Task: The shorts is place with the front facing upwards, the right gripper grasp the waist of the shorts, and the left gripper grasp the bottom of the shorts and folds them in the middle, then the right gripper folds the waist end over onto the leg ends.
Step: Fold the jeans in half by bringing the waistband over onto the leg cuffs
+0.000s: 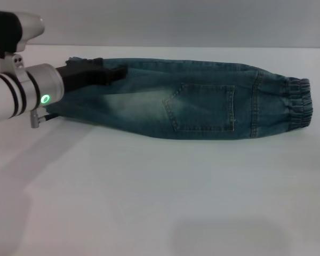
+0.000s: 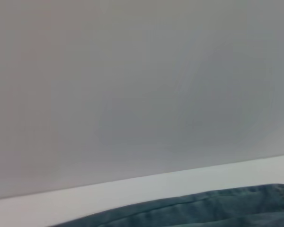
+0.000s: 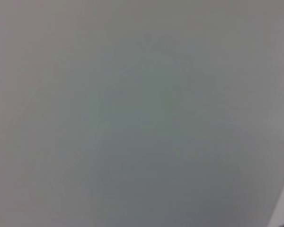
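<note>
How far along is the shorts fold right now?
Done: the shorts lie folded lengthwise, one leg on the other, waistband at the robot's right. In hand: the left hand rests at the leg ends. Left: the right hand, out of view, must fold the waist onto the leg ends.

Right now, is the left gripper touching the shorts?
Touching. In the head view the left gripper lies on the leg end of the shorts, with no gap.

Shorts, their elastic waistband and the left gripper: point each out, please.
shorts [image 1: 200,109], head view, on the stitched pocket.
elastic waistband [image 1: 298,101], head view, on the gathers.
left gripper [image 1: 114,73], head view, at its black tip over the leg end.
</note>
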